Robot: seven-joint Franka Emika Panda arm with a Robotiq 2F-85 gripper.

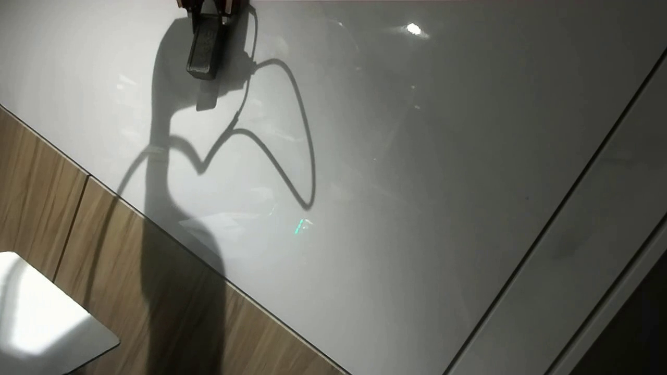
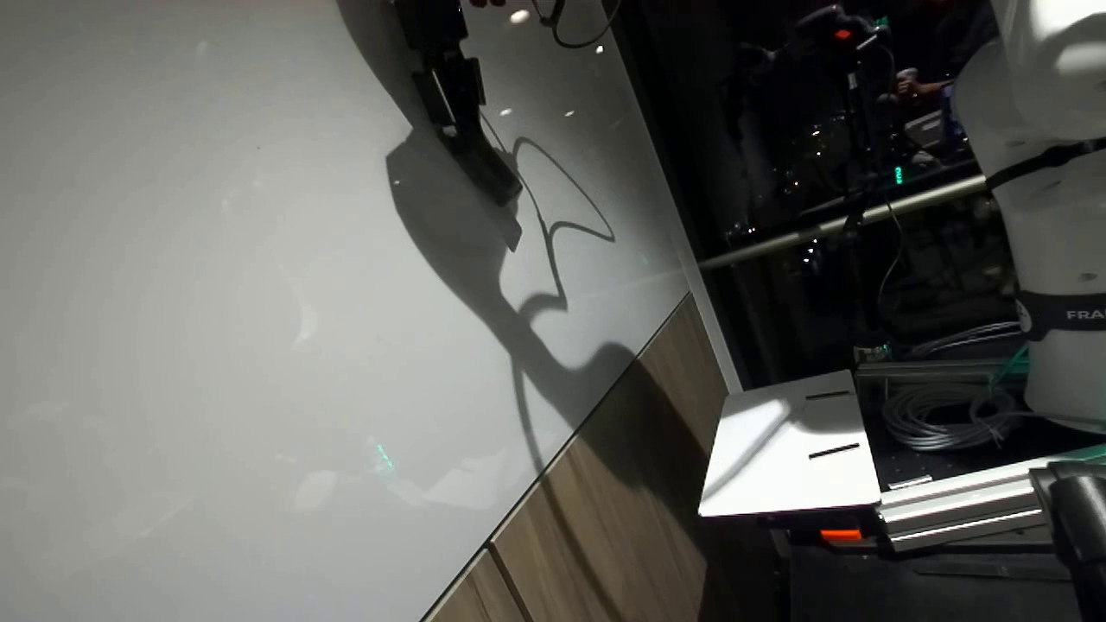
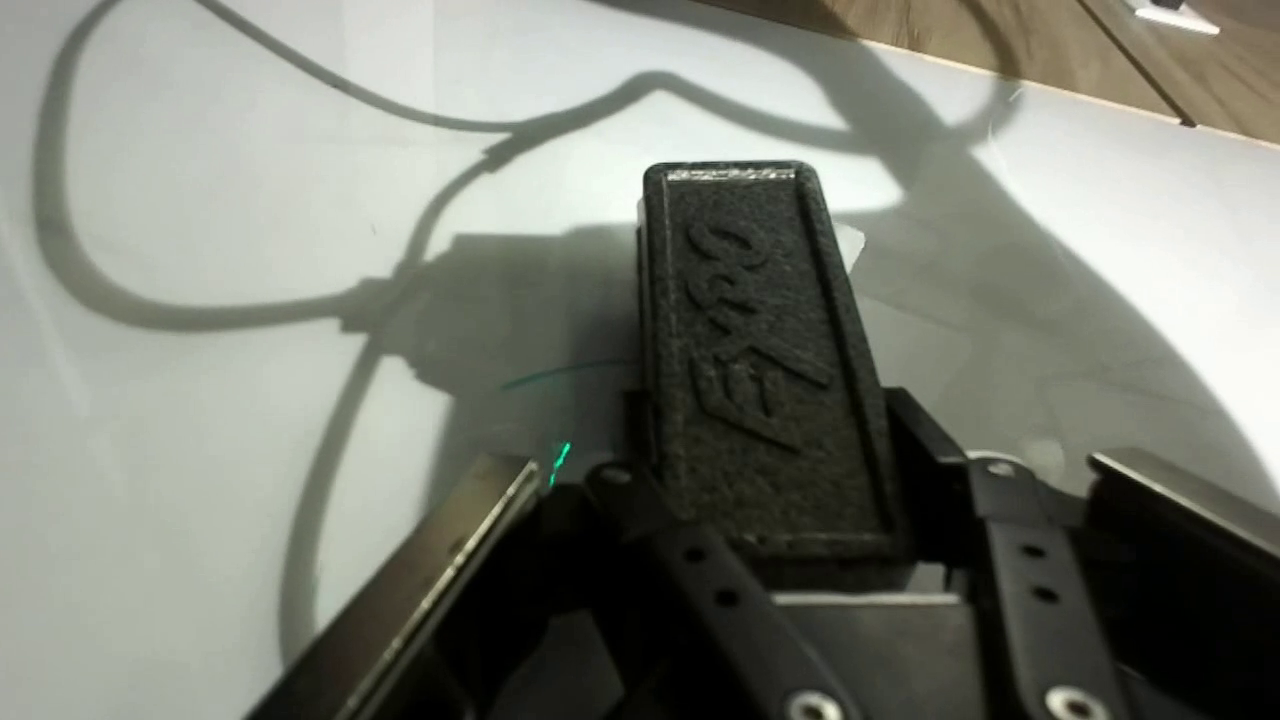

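Observation:
A black felt eraser [image 3: 745,330] with EXPO embossed on its face sits lengthwise between the fingers of my gripper [image 3: 768,425], which is shut on its two long sides near the rear end. In both exterior views the eraser [image 1: 204,49] [image 2: 497,173] points away from the gripper, and its shadow falls apart from it, so it appears to be held off the glossy white surface [image 1: 365,182]. A thin curved teal line [image 3: 565,373] shows beside the eraser in the wrist view. Most of the gripper lies outside the frame in an exterior view.
Wood-grain panels [image 1: 156,281] border the white surface. A white plate [image 2: 786,458] stands by the robot's base, near coiled cables [image 2: 942,419] and an aluminium rail [image 2: 963,514]. The white arm [image 2: 1054,216] rises beside it. Shadows of arm and cable cross the surface.

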